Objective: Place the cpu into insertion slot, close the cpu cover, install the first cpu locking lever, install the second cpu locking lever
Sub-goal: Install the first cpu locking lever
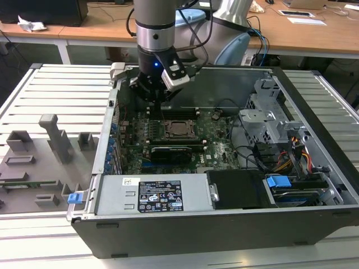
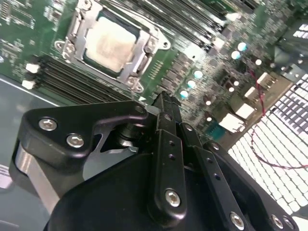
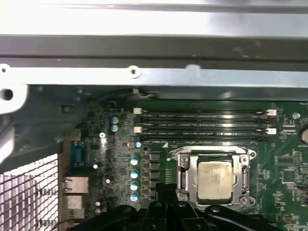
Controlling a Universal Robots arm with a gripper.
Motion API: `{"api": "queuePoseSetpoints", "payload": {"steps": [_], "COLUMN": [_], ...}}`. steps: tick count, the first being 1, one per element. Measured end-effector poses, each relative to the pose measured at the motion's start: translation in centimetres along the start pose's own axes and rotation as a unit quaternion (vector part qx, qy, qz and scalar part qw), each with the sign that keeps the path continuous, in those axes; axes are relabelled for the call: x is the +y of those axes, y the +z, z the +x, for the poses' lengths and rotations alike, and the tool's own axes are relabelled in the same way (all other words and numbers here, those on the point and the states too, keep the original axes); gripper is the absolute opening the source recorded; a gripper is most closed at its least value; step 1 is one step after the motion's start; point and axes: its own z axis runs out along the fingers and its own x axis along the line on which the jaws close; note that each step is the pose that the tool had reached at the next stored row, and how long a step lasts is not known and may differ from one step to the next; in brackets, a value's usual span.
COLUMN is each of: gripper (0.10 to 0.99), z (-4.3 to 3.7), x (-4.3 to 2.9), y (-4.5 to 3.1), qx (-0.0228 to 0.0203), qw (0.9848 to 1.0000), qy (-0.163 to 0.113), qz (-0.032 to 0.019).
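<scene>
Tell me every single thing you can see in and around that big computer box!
computer case: one, dark grey, open, on the pale slatted table
motherboard: one, green, inside the case
cpu: one, silvery, in its socket on the motherboard
cpu cover: one, metal frame, lying around the cpu
memory slots: two banks, black, beside the cpu
power supply: one, grey, labelled, inside the case
blue clips: two, in the case
fixture tray: one, grey, at the exterior view's left
cables: one bundle, mixed colours, at the exterior view's right
robot arm: one, silver-grey, above the case
end effector: one, black, over the motherboard near the cpu
</scene>
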Motion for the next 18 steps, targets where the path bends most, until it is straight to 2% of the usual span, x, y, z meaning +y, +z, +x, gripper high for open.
{"api": "queuePoseSetpoints", "payload": {"steps": [6, 18], "gripper": [0.106, 0.106], "z": [0.57, 0.55], "x": [0.59, 2.34], "y": [-0.01, 0.11], "qx": [0.0001, 0.0], "qw": [1.0, 1.0], "qy": [0.0, 0.0], "qz": [0.0001, 0.0]}}
